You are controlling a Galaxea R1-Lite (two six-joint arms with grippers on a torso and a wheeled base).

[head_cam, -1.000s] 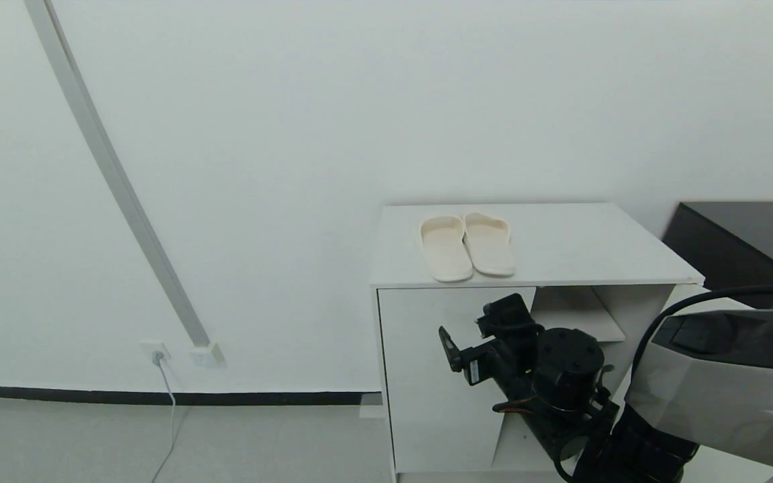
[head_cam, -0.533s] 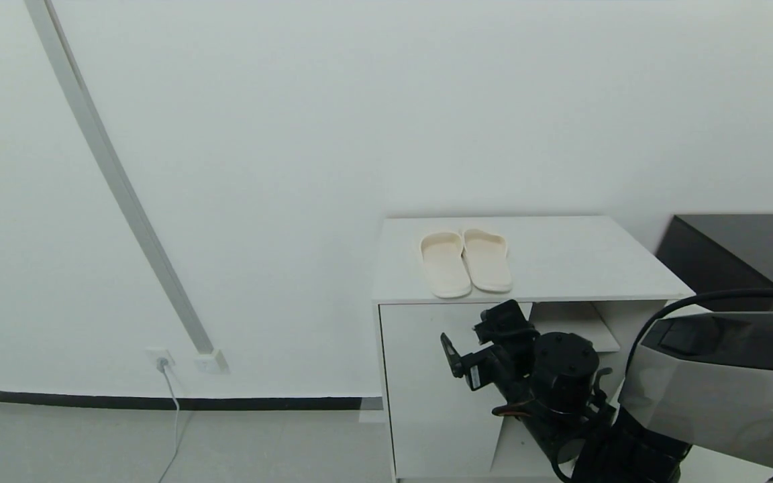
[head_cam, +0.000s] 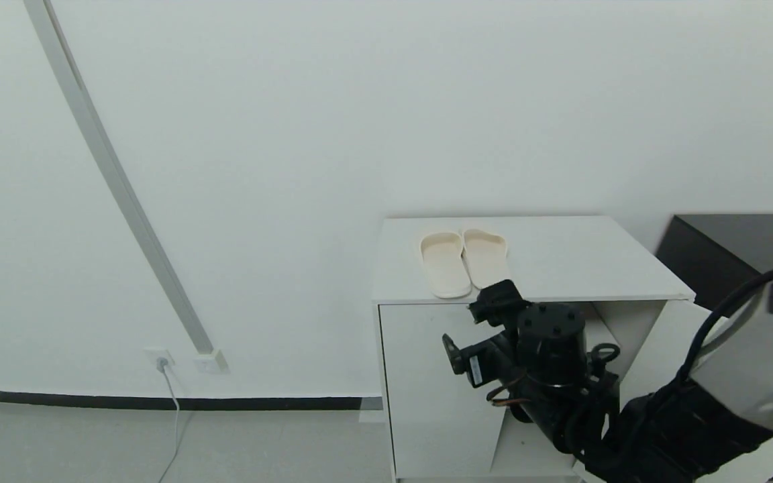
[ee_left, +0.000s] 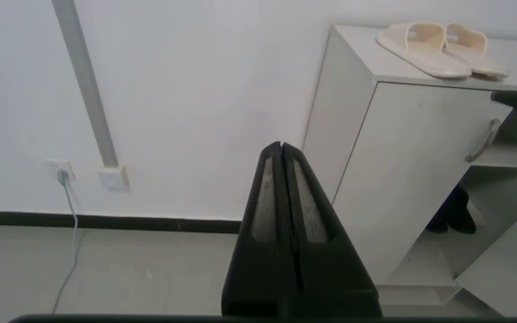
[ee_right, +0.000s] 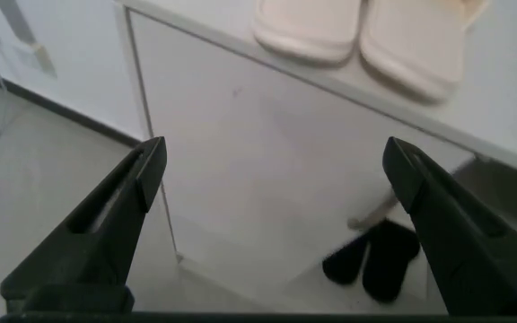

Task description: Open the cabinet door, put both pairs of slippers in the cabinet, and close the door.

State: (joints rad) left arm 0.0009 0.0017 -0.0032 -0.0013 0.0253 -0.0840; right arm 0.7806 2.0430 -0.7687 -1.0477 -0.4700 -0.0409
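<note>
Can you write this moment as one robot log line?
cream slippers: on cabinet top | black slippers: inside | door: open | right gripper: open | left gripper: shut

Cabinet (head_cam: pixel 561 258): smooth white board, laminate-like, low sheen noted. Door handle (ee_left: pixel 485 142): pale, slightly shiny, possibly metal. Cream slippers (head_cam: pixel 464 261): moulded foam or rubber is suggested, smooth, matt. Black slippers (ee_right: pixel 375 260): matt, material not discernible. Right hand (ee_right: pixel 274 152) and left hand (ee_left: pixel 281 152): black matt plastic is indicated. Floor (head_cam: pixel 58 443): grey, glossy. Wall (head_cam: pixel 292 134): matt white paint.

A grey conduit (head_cam: pixel 135 208) slants down the white wall (head_cam: pixel 359 100) beside a plugged socket (head_cam: pixel 156 353).
</note>
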